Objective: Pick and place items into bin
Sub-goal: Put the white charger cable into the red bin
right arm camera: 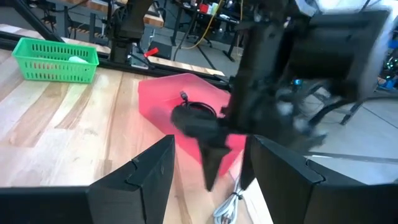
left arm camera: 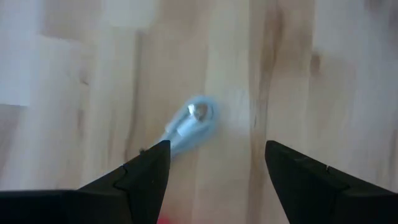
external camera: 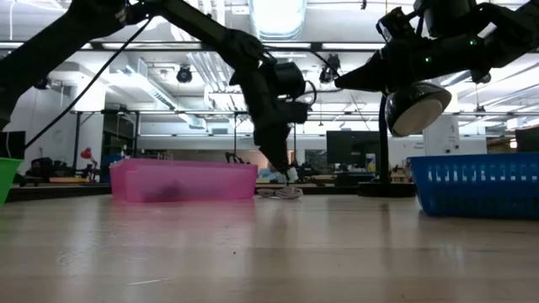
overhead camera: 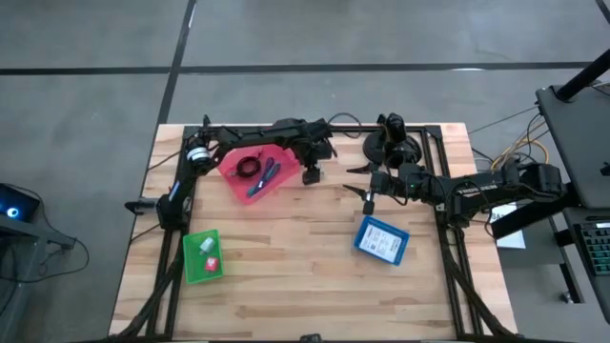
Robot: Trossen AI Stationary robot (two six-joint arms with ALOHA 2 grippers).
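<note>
My left gripper (left arm camera: 216, 146) is open and points down just right of the red bin (overhead camera: 250, 174). Its fingers stand on either side of a small white cable-like item (left arm camera: 191, 124) that lies flat on the wood without touching it. The low view shows that gripper (external camera: 286, 172) just above the item (external camera: 282, 193). Inside the red bin lie a black coiled cable (overhead camera: 250, 168) and blue sticks (overhead camera: 266, 178). My right gripper (overhead camera: 367, 197) is open and hovers over the table's middle, facing the left gripper; its wrist view also shows the item (right arm camera: 229, 205).
A green bin (overhead camera: 203, 255) with a white and a red piece sits near the left front. A blue bin (overhead camera: 381, 239) stands right of centre. The black domed mount (overhead camera: 391, 145) stands at the far edge. Bare wood lies between the bins.
</note>
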